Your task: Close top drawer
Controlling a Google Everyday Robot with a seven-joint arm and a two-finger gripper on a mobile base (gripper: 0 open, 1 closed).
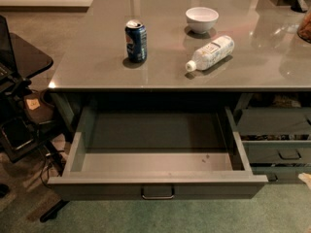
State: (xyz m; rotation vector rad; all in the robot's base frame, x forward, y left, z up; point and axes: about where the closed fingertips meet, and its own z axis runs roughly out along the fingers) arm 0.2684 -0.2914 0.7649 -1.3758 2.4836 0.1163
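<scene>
The top drawer (156, 179) is pulled far out from under the grey counter (272, 62). Its pale grey inside is empty apart from a few specks. Its small metal bail handle (158, 193) sits centred on the dark front. Only a pale sliver of my gripper (305, 178) shows at the right edge of the camera view, low and to the right of the drawer's front corner, apart from the drawer. The rest of the arm is out of view.
On the counter stand a blue soda can (135, 41) and a white bowl (201, 19), and a plastic bottle (210, 53) lies on its side. Narrower grey drawers (279, 152) sit to the right. A black stand with cables (22, 106) is at the left. The floor is green carpet.
</scene>
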